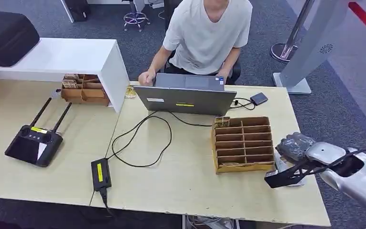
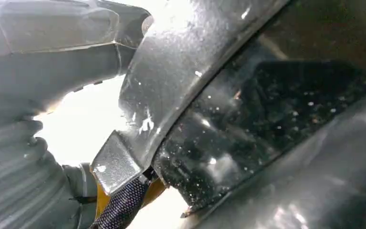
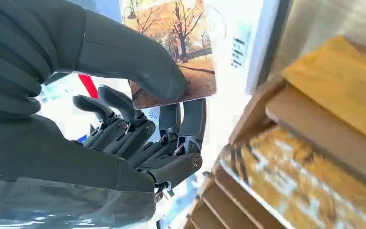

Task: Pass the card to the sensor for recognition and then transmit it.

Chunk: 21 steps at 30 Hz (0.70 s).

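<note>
My right hand (image 1: 295,145) hovers just right of the wooden slotted card box (image 1: 242,143), near the table's right edge. In the right wrist view its thumb (image 3: 143,67) and fingers (image 3: 186,119) pinch a card (image 3: 181,47) printed with an autumn tree picture, close beside the card box (image 3: 324,119). A small dark device (image 1: 259,98) on a cable lies behind the box, right of the laptop. The left hand's grey cover (image 2: 19,167) is up against dark parts, and its fingers are hidden.
A person sits behind the open laptop (image 1: 186,98) at the far side of the table. A black cable and power brick (image 1: 100,172) lie mid-table. A remote controller with antennas (image 1: 34,143) sits at left, near a white shelf (image 1: 71,57) and a second card box (image 1: 83,90).
</note>
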Available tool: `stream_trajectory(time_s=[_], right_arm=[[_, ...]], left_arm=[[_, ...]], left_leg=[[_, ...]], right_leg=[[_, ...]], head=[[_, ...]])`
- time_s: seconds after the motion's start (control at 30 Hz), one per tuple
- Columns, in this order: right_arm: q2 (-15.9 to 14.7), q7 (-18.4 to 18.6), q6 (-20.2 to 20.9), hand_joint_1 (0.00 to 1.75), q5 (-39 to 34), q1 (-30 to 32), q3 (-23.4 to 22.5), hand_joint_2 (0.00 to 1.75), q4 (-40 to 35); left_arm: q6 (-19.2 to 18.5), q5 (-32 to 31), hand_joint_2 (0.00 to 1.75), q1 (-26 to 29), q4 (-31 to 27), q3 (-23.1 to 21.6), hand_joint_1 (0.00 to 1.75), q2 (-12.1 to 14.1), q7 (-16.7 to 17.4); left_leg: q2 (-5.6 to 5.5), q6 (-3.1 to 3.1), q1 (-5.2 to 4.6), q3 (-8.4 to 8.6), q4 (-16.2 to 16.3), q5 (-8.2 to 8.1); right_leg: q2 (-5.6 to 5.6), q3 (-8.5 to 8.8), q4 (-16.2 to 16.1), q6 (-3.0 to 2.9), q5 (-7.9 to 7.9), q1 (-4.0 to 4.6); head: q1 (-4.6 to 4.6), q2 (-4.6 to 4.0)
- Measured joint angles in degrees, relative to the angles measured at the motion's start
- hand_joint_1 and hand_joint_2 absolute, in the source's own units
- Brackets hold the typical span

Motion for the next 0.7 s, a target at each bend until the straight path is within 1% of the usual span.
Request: stream_trajectory(time_s=[0.1, 0.37, 0.53, 0.7], right_arm=[[-0.6, 0.3, 0.0, 1.75, -0.1, 0.4, -0.3, 1.75, 0.0], [-3.5, 0.6, -0.3, 1.75, -0.3, 2.8, -2.7, 1.75, 0.0], [-3.9, 0.6, 0.0, 1.75, -0.5, 3.6, -3.9, 1.75, -0.1], [-3.8, -0.2, 0.3, 1.75, 0.2, 4.4, -5.0, 1.75, -0.1]], left_arm=[[0.0, 0.0, 1.75, 0.0, 0.0, 0.0, 0.0, 0.0, 0.0], [0.1, 0.3, 1.75, 0.0, 0.0, 0.0, 0.0, 0.0, 0.0], [0.1, 0.3, 1.75, 0.0, 0.0, 0.0, 0.0, 0.0, 0.0], [0.1, 0.7, 1.75, 0.0, 0.0, 0.0, 0.0, 0.0, 0.0]], left_leg=[[0.0, 0.0, 0.01, -0.01, 0.0, 0.0], [0.01, 0.0, 0.01, -0.07, 0.0, 0.0], [0.01, 0.0, 0.01, -0.07, 0.0, 0.0], [0.0, 0.0, 0.02, -0.07, 0.0, 0.0]], right_leg=[[-0.01, -0.02, 0.0, -0.01, -0.01, 0.01], [0.01, -0.03, 0.0, 0.0, -0.01, 0.0], [0.0, -0.03, 0.0, 0.0, -0.01, 0.0], [0.0, -0.03, 0.0, 0.0, -0.01, 0.01]], head=[[-0.02, 0.0], [0.0, 0.0], [0.0, 0.0], [-0.02, 0.0]])
